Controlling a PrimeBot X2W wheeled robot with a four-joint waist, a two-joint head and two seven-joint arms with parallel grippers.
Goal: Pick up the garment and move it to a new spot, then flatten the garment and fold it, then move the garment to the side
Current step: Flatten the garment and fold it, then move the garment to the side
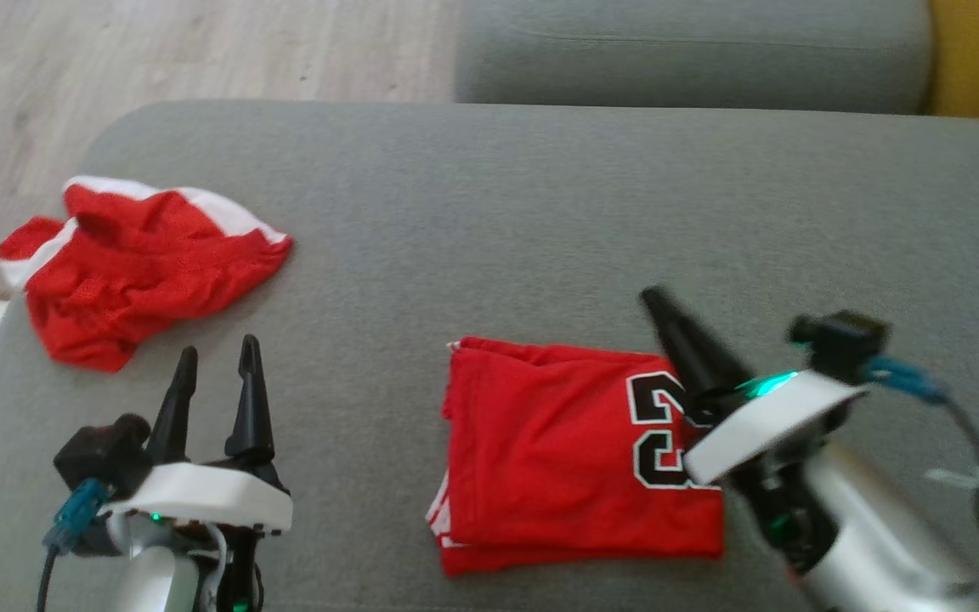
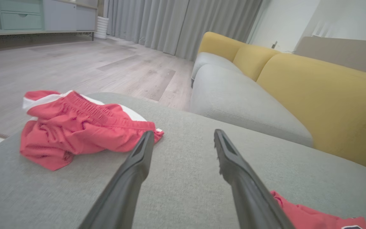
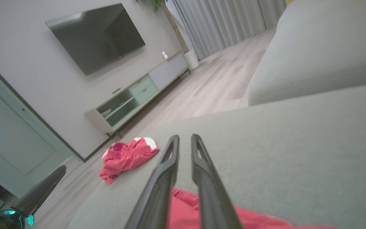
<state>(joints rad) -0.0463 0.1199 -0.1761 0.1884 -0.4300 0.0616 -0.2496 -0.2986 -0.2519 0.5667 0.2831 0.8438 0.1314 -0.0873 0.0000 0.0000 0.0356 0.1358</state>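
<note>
The garment (image 1: 557,442) is a red jersey with a black and white number, lying folded into a rectangle on the grey cushion (image 1: 489,212). A corner of it shows in the left wrist view (image 2: 313,216) and under my right fingers (image 3: 186,210). My right gripper (image 1: 655,299) slants over the jersey's right edge, its tips past the far edge above bare cushion. Its fingers (image 3: 185,136) stand a narrow gap apart with nothing between them. At the lower left, apart from the jersey, my left gripper (image 1: 219,347) is wide open (image 2: 183,133) and empty.
Crumpled red shorts with white trim (image 1: 132,263) lie near the cushion's far left corner, just beyond my left fingertips (image 2: 81,127). A second grey seat (image 1: 693,51) and a yellow backrest (image 2: 322,101) lie beyond. Wooden floor (image 1: 158,51) borders the cushion's left and far edges.
</note>
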